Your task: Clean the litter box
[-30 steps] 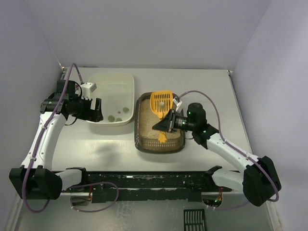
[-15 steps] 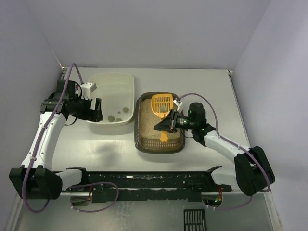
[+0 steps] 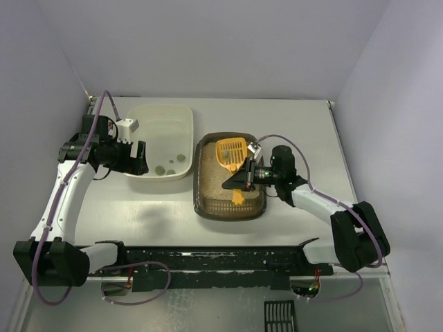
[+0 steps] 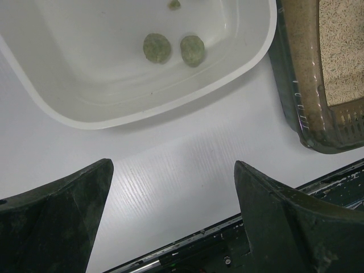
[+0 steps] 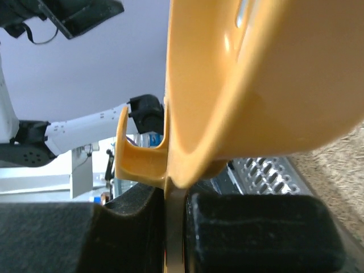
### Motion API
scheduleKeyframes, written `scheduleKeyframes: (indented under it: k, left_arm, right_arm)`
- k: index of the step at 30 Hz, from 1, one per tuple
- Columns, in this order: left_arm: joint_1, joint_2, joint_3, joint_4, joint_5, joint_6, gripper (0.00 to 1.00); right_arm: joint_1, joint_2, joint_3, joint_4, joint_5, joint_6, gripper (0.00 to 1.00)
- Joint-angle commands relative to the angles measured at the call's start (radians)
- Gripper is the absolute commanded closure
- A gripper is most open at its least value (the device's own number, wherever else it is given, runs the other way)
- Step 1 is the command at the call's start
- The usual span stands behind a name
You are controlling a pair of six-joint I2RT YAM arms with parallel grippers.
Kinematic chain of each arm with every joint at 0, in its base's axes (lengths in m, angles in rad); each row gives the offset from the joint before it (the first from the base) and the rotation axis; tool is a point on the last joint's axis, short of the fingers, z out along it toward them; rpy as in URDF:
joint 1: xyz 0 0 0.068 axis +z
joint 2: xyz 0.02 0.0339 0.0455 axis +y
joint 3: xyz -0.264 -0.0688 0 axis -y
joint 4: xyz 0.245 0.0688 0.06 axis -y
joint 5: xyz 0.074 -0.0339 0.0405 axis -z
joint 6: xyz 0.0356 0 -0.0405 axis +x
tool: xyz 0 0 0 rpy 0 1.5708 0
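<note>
Litter box (image 3: pixel 206 207) translucent, sandy | right end effector (image 3: pixel 239 181) clamps orange scoop (image 3: pixel 232 153) | left end effector (image 3: pixel 140 158) spread

We see two slim arms, the left arm (image 3: pixel 66 197) and the right arm (image 3: pixel 315 203), both in white shells broken by bulky black joint housings (image 3: pixel 48 261). A thin purple-grey cable (image 3: pixel 105 97) runs in loose loops along the left one, and a matching cable (image 3: pixel 304 158) runs along the right. From the right wrist view we make out small dark screws dotting the left arm's white shell. A small white box (image 3: pixel 129 126) is mounted at the left arm's black wrist. The left gripper (image 4: pixel 173 165) has two matt black, wedge-shaped fingers (image 4: pixel 57 219), scuffed and dusty. The right gripper (image 5: pixel 173 199) has black pads (image 5: pixel 261 227) with a fine grainy texture.
</note>
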Motion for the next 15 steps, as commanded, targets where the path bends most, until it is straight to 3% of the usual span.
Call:
scheduleKeyframes:
  k: [1, 6, 10, 13, 15]
  left_arm:
    - [0.006, 0.010, -0.003, 0.021, 0.005, 0.009, 0.02]
    - [0.006, 0.012, -0.003, 0.021, 0.011, 0.011, 0.02]
    - [0.006, 0.013, -0.003, 0.021, 0.008, 0.012, 0.02]
    - [0.006, 0.009, -0.003, 0.021, 0.003, 0.009, 0.01]
    - [0.006, 0.005, -0.003, 0.023, 0.002, 0.009, 0.01]
  right_arm:
    - [-0.100, -0.045, 0.001, -0.022, -0.033, -0.041, 1.00]
    - [-0.057, -0.030, -0.048, 0.119, -0.040, 0.043, 1.00]
    - [-0.010, -0.023, -0.017, 0.120, -0.046, 0.027, 1.00]
    - [-0.066, -0.020, -0.008, 0.139, -0.070, 0.043, 1.00]
    - [-0.092, -0.001, -0.030, 0.272, -0.085, 0.115, 1.00]
